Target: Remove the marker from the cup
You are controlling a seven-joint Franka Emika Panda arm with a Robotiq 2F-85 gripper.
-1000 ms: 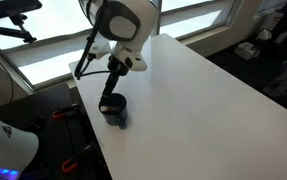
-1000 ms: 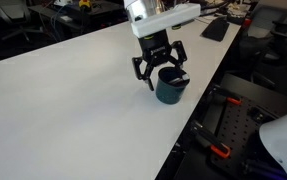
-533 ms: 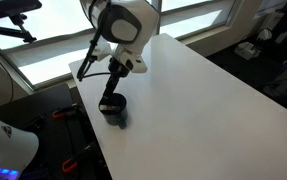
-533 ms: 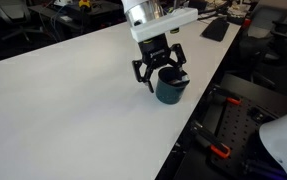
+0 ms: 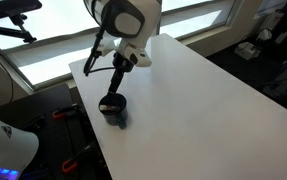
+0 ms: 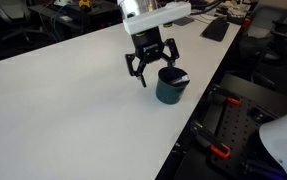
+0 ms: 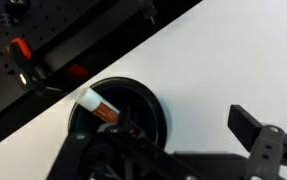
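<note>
Small squat navy-black cylindrical cup is noted upright on the white tabletop, near its edge, in both exterior views. The black robot gripper is held above the cup, apart from it. The fingers are spread wide, with nothing clasped between them.

In the wrist view the cup is seen below the fingers, offset toward one of them. The thin reddish-brown marker with a white end is seen inside the cup, tilted. Its white end is propped at the rim. No touch between fingers and marker is seen.
</note>
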